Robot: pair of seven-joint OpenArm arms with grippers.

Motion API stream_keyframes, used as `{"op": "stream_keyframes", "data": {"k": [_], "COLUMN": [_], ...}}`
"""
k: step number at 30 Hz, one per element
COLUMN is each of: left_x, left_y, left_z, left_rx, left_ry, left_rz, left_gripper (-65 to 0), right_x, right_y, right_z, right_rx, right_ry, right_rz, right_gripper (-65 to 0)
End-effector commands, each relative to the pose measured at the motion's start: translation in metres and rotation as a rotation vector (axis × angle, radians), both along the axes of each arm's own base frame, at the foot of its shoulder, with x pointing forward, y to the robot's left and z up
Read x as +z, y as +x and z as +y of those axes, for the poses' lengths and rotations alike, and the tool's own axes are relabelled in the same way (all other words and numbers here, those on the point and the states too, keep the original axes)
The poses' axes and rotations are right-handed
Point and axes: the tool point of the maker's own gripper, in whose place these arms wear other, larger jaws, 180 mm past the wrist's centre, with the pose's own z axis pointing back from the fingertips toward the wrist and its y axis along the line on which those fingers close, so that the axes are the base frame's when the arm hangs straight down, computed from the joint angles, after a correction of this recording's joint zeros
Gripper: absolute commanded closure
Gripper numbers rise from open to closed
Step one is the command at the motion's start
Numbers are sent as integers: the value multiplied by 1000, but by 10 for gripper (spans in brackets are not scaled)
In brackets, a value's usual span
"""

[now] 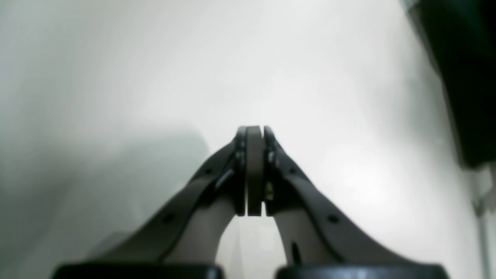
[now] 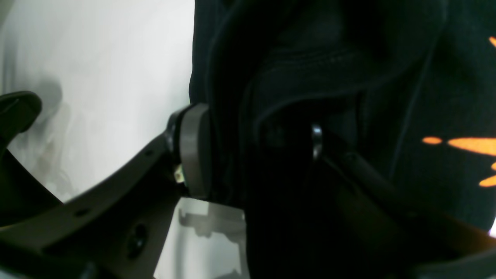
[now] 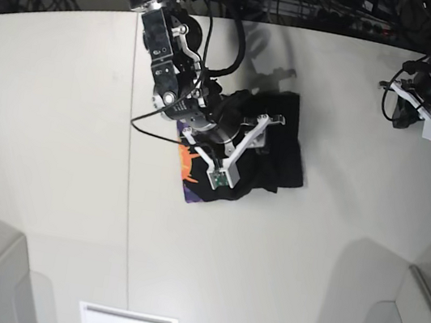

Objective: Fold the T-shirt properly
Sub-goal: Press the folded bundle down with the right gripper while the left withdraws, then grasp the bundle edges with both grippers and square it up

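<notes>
the black t-shirt (image 3: 271, 150) is bunched at the middle of the white bench (image 3: 54, 144). a fold is met by the right pincer (image 2: 252, 151), still part open. the left pincer (image 1: 254, 133) is pressed together, well apart.

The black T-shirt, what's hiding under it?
Under the T-shirt only the white table shows, around its edges. Its orange print peeks out. The right gripper is part open at a fold; anything beneath the cloth is covered.
</notes>
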Motion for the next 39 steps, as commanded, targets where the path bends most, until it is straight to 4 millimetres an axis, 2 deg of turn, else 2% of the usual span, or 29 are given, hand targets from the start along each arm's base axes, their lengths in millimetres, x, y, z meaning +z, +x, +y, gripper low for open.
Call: {"op": "stream_keyframes", "data": {"k": [1,3,6,11,17,23,25,27,30,32,34,35,39], "left_x": [11,11,11,11,11,12,12,12,12,12,12,12,13], "left_y": [7,7,8,8,7,9,10,10,10,9,9,9,12], "left_z": [2,2,2,1,2,2,2,2,2,2,-1,-2,-4], "left_rx": [-9,-9,-8,-8,-8,-8,-8,-8,-8,-8,-14,-17,-19], "left_ry": [7,7,7,6,7,6,6,6,6,7,6,2,-1], "left_rz": [-43,-43,-45,-46,-42,-48,-50,-50,-50,-48,-49,-50,-58], "left_gripper": [0,0,0,0,0,0,0,0,0,0,0,0,0], "right_x": [16,16,19,24,30,39,52,73,87,87,76,69,29], "right_y": [9,8,-2,-9,-7,-29,-35,-33,-24,-8,3,6,3], "right_z": [6,7,24,40,49,75,79,77,60,41,26,20,9], "right_rx": [-3,1,60,121,157,274,304,293,284,231,181,164,136], "right_ry": [34,33,34,33,23,19,22,52,36,17,-4,-14,-58], "right_rz": [-49,-48,-57,-76,-100,-128,-149,-204,-276,-282,-253,-232,-124], "right_gripper": [-291,-291,-291,-291,-285,-285,-284,-284,-266,-177,-39,0,0]}}
